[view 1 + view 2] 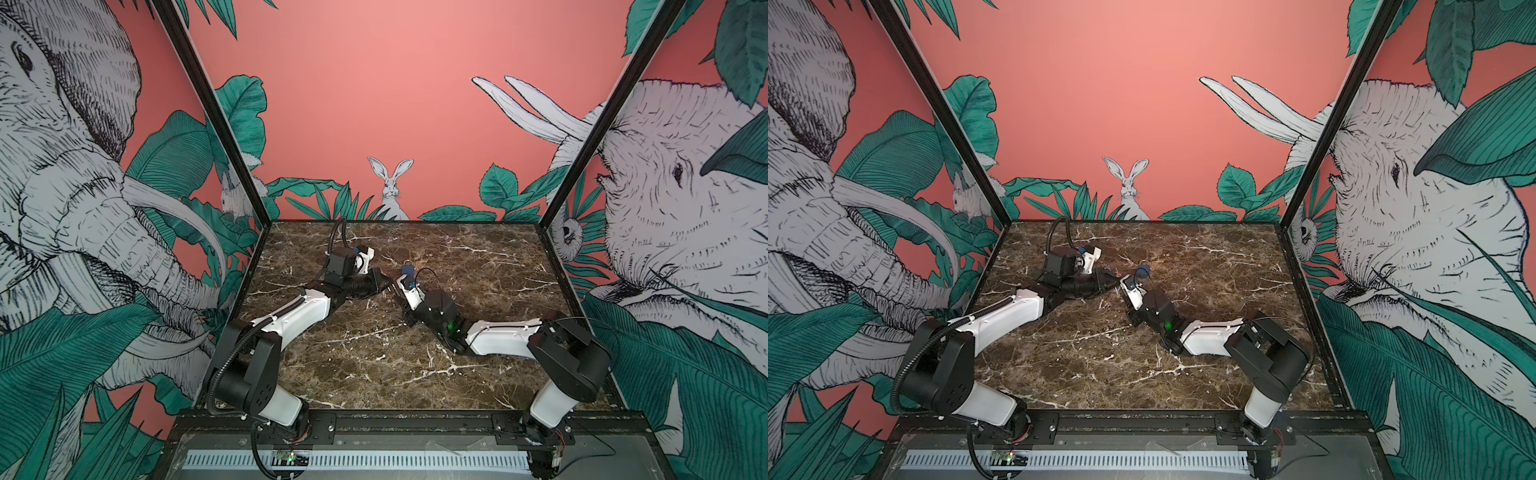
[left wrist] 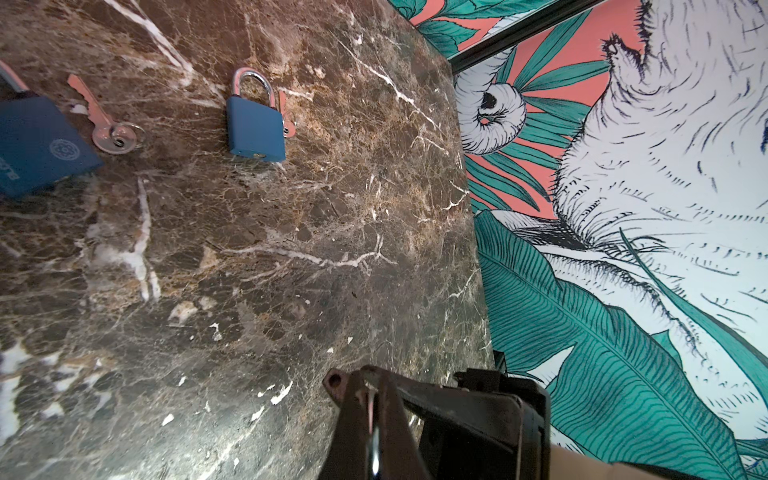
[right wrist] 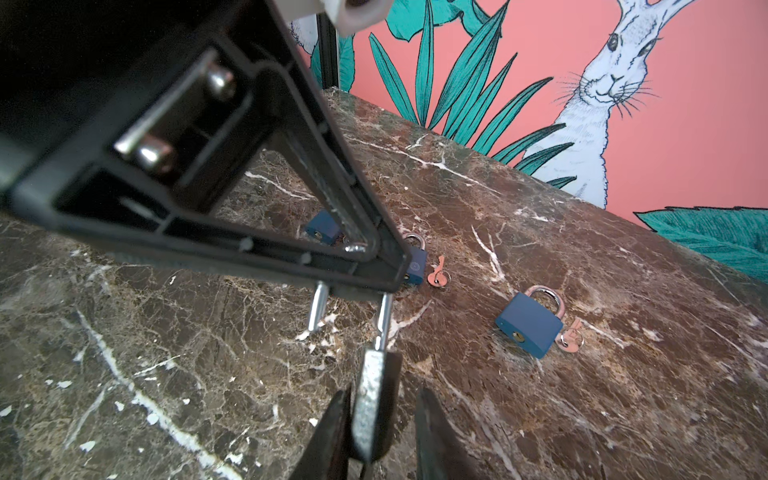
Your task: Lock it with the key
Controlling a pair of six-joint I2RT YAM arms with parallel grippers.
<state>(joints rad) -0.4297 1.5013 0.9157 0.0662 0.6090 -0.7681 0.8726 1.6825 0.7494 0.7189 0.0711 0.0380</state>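
In the right wrist view a padlock (image 3: 372,399) shows edge-on between the fingers of my right gripper (image 3: 384,395). One finger touches its body and the other stands off with a gap. Its steel shackle (image 3: 384,320) is swung open, with a free leg (image 3: 316,309). The arch is hidden behind my left gripper (image 3: 374,266). My left gripper (image 2: 365,380) is shut on a thin strip of bright metal that is the shackle seen edge-on. In both top views the two grippers (image 1: 390,284) (image 1: 400,279) meet tip to tip, low over the middle of the marble table (image 1: 374,365).
Other blue padlocks lie on the marble (image 2: 255,129) (image 2: 37,145) (image 3: 530,328), each with a pinkish key beside it (image 2: 106,124) (image 3: 571,336). One blue padlock (image 1: 409,271) (image 1: 1143,270) sits just beyond the gripper tips. Black frame posts and patterned walls enclose the table.
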